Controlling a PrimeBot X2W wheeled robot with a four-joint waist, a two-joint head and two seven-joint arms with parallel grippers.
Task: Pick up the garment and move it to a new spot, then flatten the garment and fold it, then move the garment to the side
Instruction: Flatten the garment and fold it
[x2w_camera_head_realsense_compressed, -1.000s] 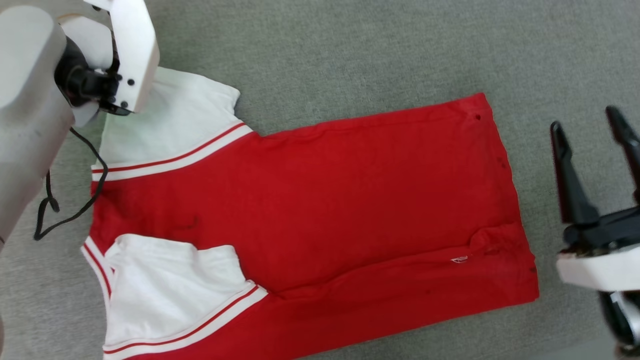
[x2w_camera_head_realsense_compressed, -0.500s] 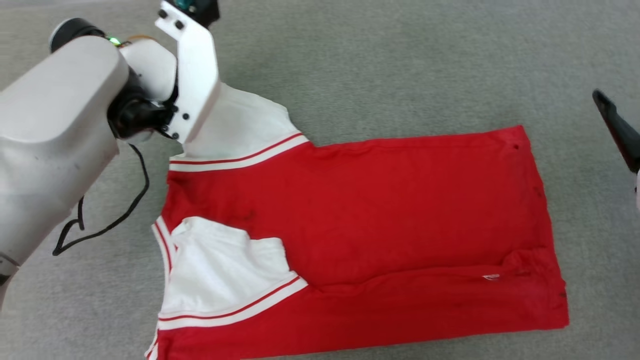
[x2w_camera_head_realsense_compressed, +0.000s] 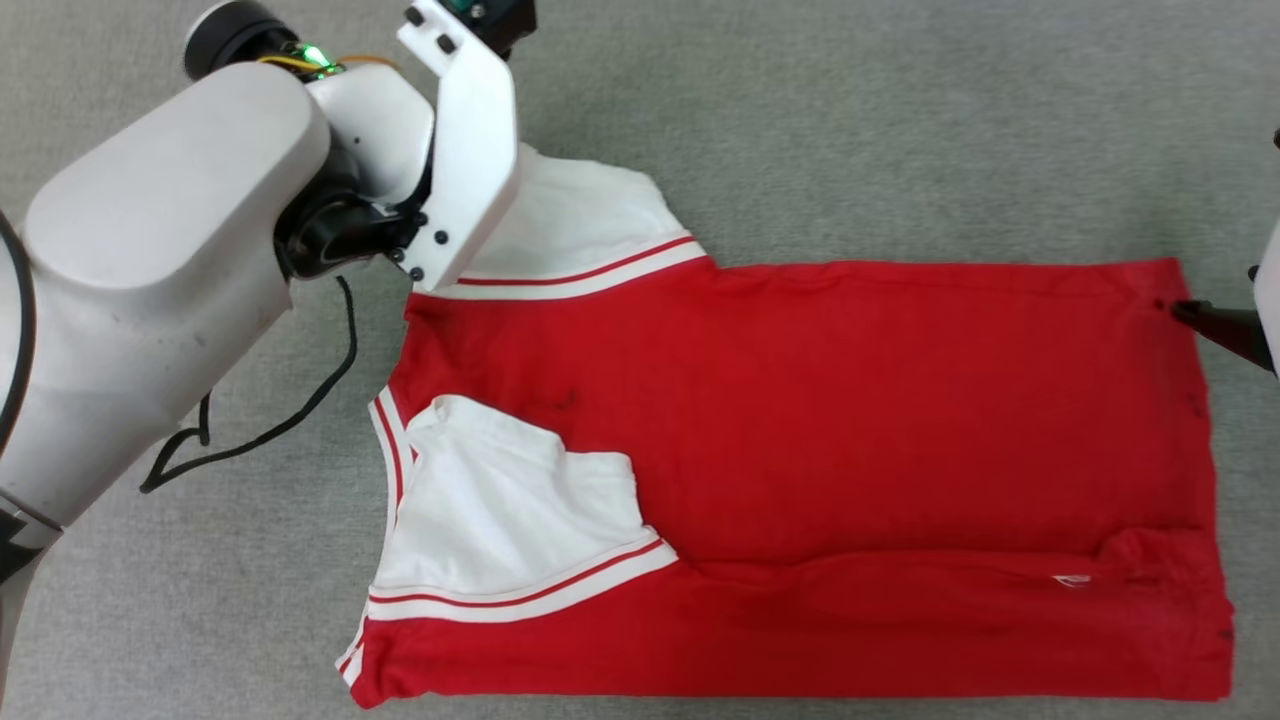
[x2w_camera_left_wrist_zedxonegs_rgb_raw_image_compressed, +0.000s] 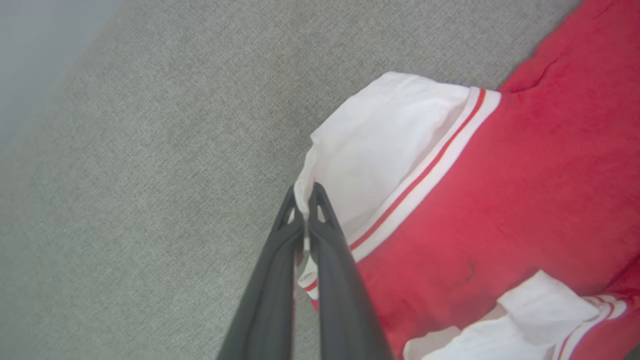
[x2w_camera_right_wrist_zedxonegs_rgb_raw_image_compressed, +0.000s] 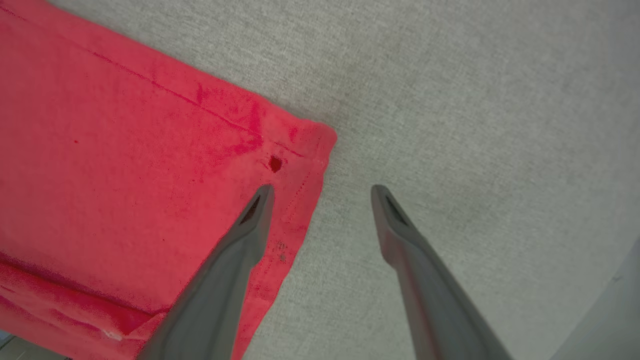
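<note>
The left arm (x2w_camera_head_realsense_compressed: 170, 250) lies across the left side of the head view, its pale forearm thick and rounded. At the wrist a flat white bracket (x2w_camera_head_realsense_compressed: 465, 150) slants downward. The left pincer (x2w_camera_left_wrist_zedxonegs_rgb_raw_image_compressed: 305, 192) has its two dark fingers pressed together, and a white edge of the garment (x2w_camera_left_wrist_zedxonegs_rgb_raw_image_compressed: 380, 150) is pinched between the tips. The right pincer (x2w_camera_right_wrist_zedxonegs_rgb_raw_image_compressed: 322, 190) has its fingers spread wide, both straight, with nothing between them. One dark finger (x2w_camera_head_realsense_compressed: 1225, 328) of it shows at the right edge of the head view.
</note>
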